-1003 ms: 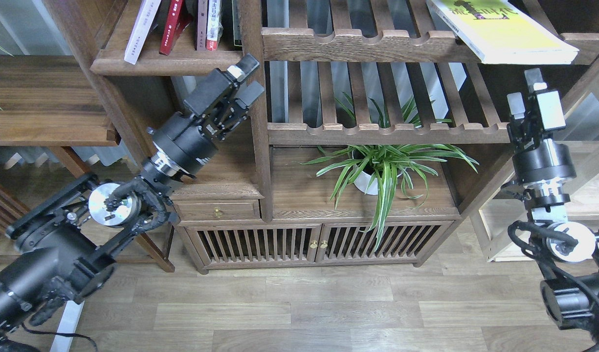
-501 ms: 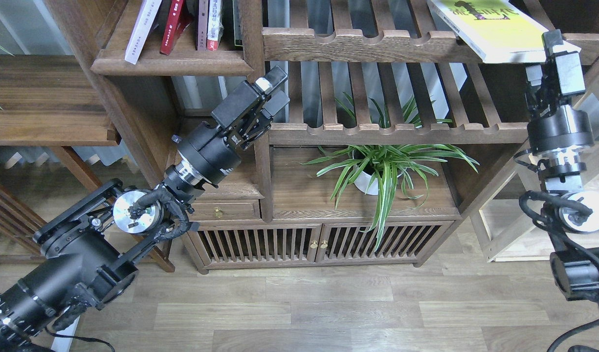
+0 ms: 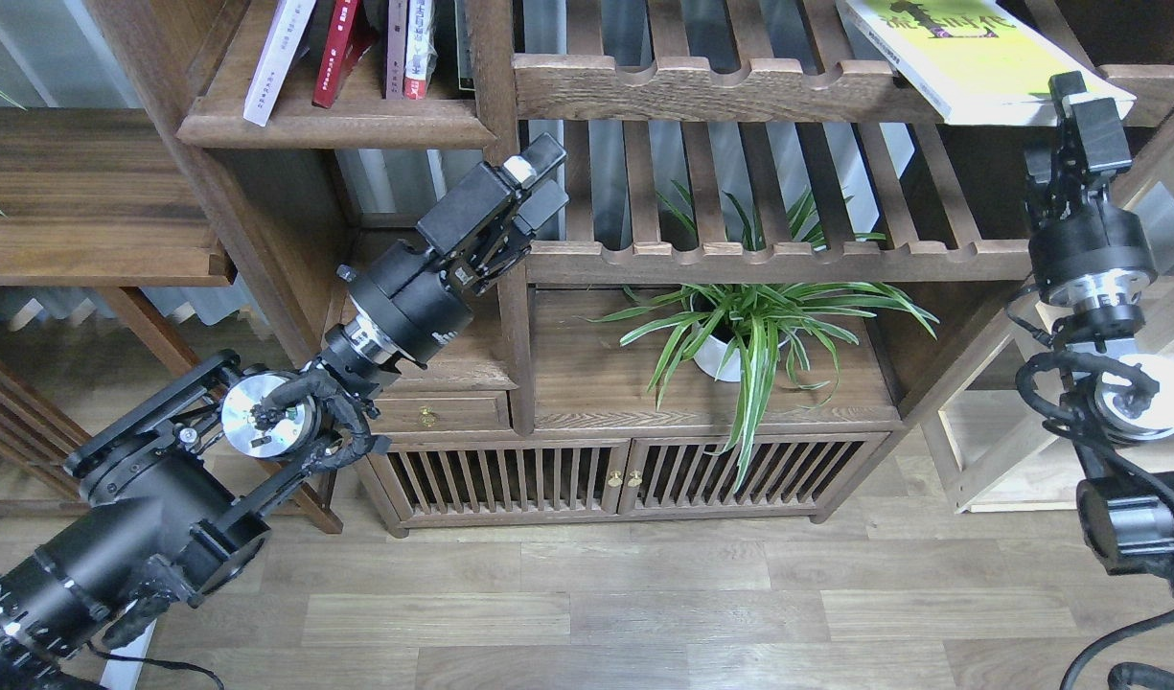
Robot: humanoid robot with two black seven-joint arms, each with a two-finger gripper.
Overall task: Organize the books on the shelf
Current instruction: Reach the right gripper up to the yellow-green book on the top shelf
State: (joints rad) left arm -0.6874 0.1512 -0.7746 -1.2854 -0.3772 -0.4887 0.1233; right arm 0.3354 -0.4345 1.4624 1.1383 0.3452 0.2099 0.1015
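The right gripper (image 3: 1075, 101), its gap unclear, reaches the yellow-green book (image 3: 979, 57); next it must clamp the corner.

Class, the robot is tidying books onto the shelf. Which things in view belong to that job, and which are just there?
Part of the job: yellow-green book, white book, red book, shelf, slatted rack, right gripper.

Just there: potted plant, drawer, cabinet doors.

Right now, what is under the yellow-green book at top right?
The yellow-green book lies flat on a slatted rack, its near corner overhanging. The right pincer sits at that corner; whether it touches is unclear. The slats beneath the book are covered.
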